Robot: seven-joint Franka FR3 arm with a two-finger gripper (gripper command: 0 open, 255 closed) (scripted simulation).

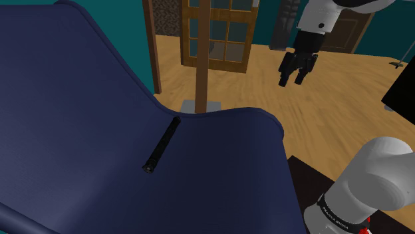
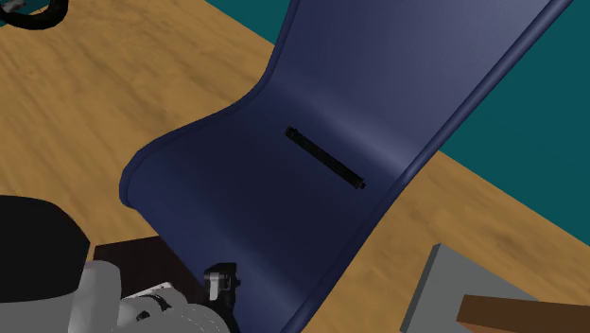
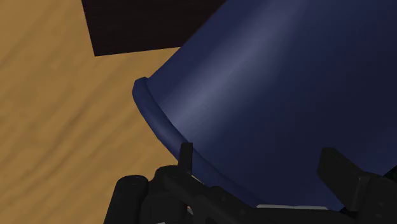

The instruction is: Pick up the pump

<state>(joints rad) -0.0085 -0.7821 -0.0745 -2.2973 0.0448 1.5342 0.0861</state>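
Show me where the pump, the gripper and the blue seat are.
pump (image 1: 162, 144): shoulder view, middle of its slim black shaft.
gripper (image 1: 292, 81): shoulder view, midway between its open fingertips.
blue seat (image 1: 226, 173): shoulder view, bare surface to the right of the pump.

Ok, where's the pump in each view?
Shoulder view: pump lies diagonally near mid-frame on the dark blue seat.
Second exterior view: pump just right of centre, on the seat's curve.
Wrist view: the seat's rounded edge over wooden floor.
Shared landmark: the dark blue seat.
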